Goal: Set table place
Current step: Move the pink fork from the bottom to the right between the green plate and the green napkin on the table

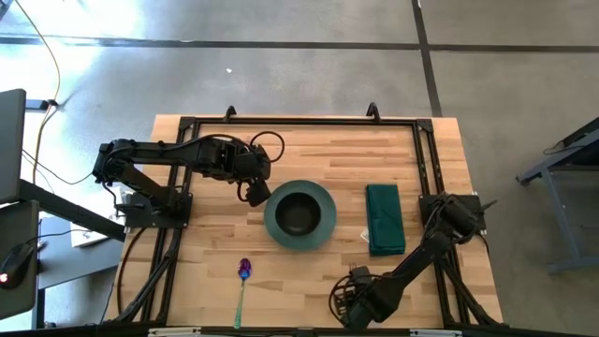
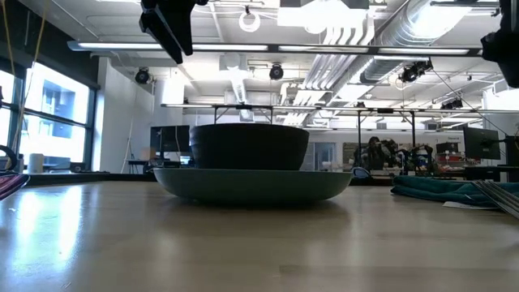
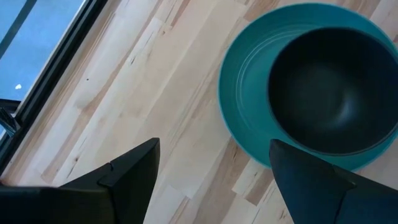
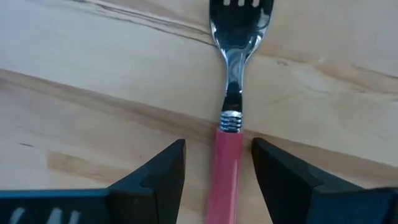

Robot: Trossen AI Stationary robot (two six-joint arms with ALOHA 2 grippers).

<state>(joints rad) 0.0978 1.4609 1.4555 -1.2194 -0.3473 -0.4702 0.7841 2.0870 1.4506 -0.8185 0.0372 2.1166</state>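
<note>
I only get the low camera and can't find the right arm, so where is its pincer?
Observer: The right pincer is down at the table, open, straddling a fork with a pink handle.
Operator: Is the fork gripped?
Observer: No, it lies flat on the wood, with a gap showing on each side of the handle.
Operator: And the left one?
Observer: The left pincer is open and empty, above bare wood just beside the teal plate.
</note>
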